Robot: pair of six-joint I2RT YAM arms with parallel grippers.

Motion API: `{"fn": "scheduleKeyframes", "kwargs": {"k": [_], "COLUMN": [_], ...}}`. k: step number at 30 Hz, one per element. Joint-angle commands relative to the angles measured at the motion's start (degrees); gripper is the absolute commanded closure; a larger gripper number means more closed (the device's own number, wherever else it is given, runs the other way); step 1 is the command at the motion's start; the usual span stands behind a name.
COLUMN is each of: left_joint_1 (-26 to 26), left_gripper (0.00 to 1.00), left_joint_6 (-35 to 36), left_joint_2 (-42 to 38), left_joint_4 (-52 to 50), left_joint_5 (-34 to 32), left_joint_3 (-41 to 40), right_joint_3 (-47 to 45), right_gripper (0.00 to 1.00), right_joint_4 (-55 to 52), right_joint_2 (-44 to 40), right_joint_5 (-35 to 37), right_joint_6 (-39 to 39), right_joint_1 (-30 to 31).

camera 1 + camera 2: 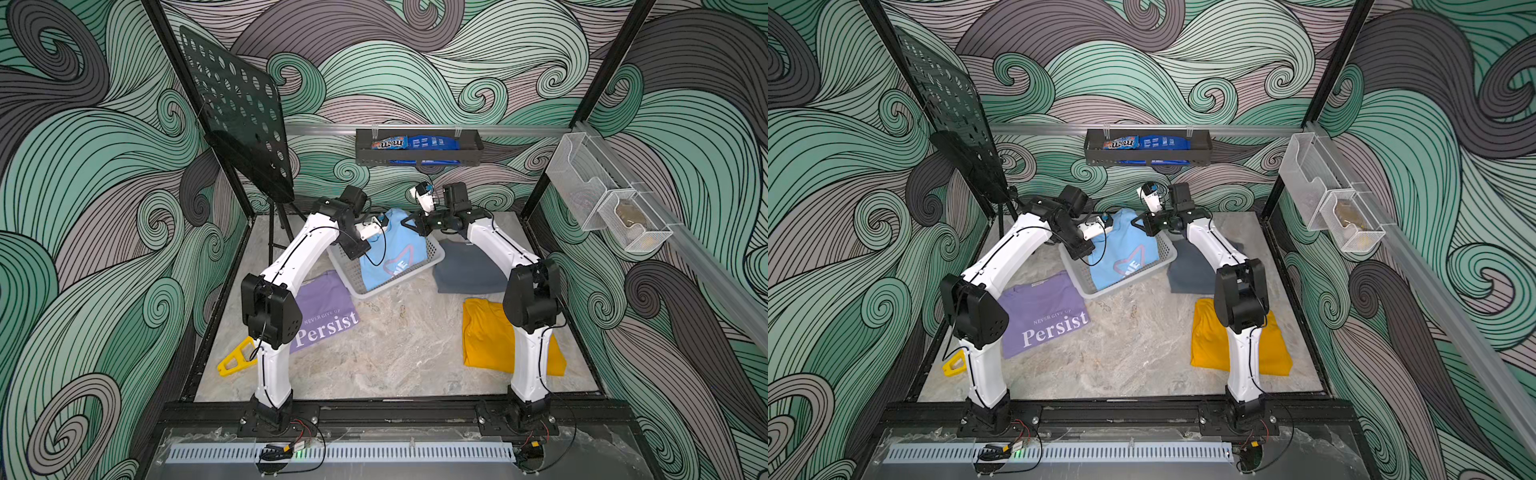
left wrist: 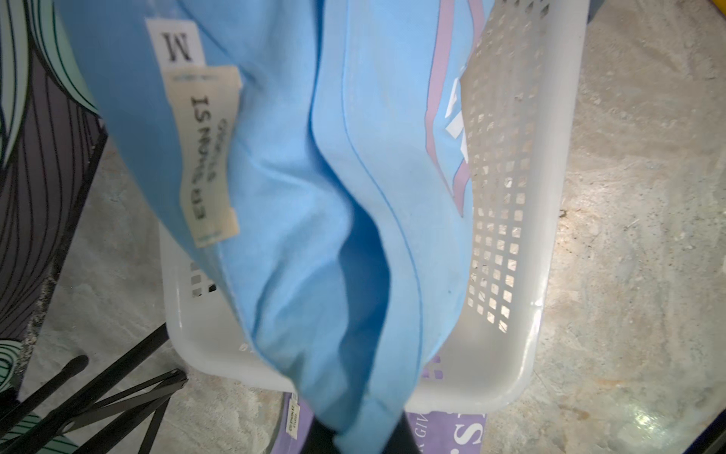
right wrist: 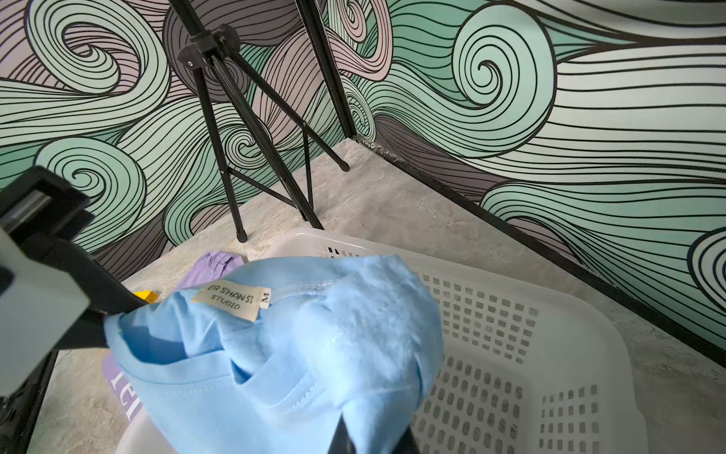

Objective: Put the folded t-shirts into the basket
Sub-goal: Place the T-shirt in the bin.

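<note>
Gripping blue tee (image 1: 390, 257) at collar end with left gripper (image 1: 385, 221) and right gripper (image 1: 406, 223), both clamped shut, at 12 o'clock of table. Holding that end raised over basket (image 1: 434, 249), rest draped inside. Outside basket: lavender tee (image 1: 324, 299) at 8 o'clock, grey tee (image 1: 465, 266) at 2, yellow tee (image 1: 486, 336) at 4.

Wave-patterned walls (image 1: 415, 62), marbled floor (image 1: 395, 353)

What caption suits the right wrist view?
Left claw and right claw hold the blue t-shirt by its collar end above the white basket.
</note>
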Motion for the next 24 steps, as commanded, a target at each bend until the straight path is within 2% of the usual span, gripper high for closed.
{"fn": "scheduleKeyframes", "kwargs": {"k": [1, 12, 17, 20, 24], "left_joint_1": [0.1, 0.8, 1.3, 1.5, 1.4], "left_gripper": [1.00, 1.00, 0.92, 0.79, 0.64], "left_joint_6": [-2.3, -1.2, 0.6, 1.2, 1.1], "left_joint_2": [3.4, 11.0, 12.9, 13.8, 13.9], "left_joint_4": [-3.5, -0.2, 2.8, 4.3, 6.7], "left_joint_5": [3.2, -5.6, -8.9, -11.3, -15.4], "left_joint_3": [2.1, 4.6, 5.1, 5.1, 5.1], "right_joint_3": [2.2, 5.8, 5.7, 6.4, 10.9], "right_gripper": [1.00, 0.98, 0.92, 0.81, 0.60], "right_joint_4": [-4.0, -3.3, -1.3, -0.3, -2.1], "right_joint_2": [2.6, 9.8, 11.4, 12.7, 15.6], "right_joint_5": [1.6, 4.9, 7.3, 8.4, 8.9], "right_joint_6": [-1.4, -1.2, -1.0, -1.0, -1.5], "right_joint_1": [-0.3, 0.2, 0.4, 0.5, 0.7]}}
